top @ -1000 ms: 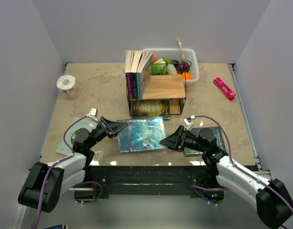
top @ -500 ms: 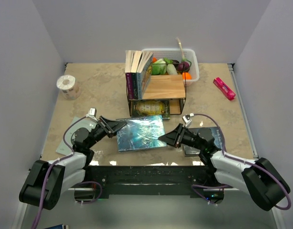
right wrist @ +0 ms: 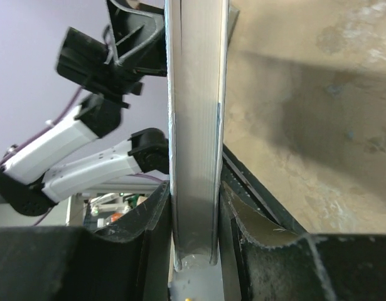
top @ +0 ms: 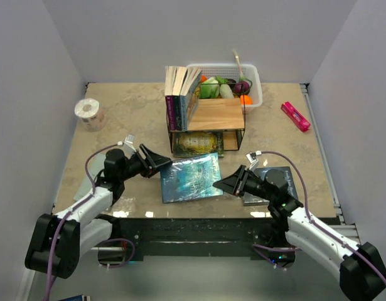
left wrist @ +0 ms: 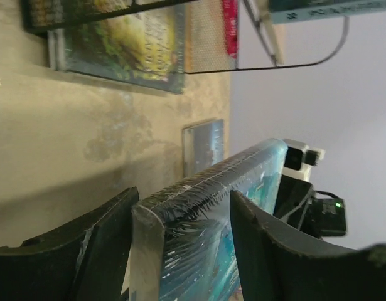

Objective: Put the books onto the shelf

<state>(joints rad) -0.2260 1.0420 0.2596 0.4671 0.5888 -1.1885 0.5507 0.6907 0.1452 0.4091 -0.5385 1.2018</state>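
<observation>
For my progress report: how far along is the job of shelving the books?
Done: several books stand on the shelf, and a green-gold book lies flat under its top board. In hand: the right hand grips the teal-blue book; the left hand straddles its other edge. Left: that one and the dark blue-grey and pale grey-green books on the table.

Above the shelf (top: 218,114) the way is open and its top board lies bare to the right of the upright books (top: 180,94), but the white basket (top: 257,94) crowds close behind it, a green-gold book (top: 196,143) lies across the lower level, and bare tabletop (top: 136,119) runs along its left side.
</observation>
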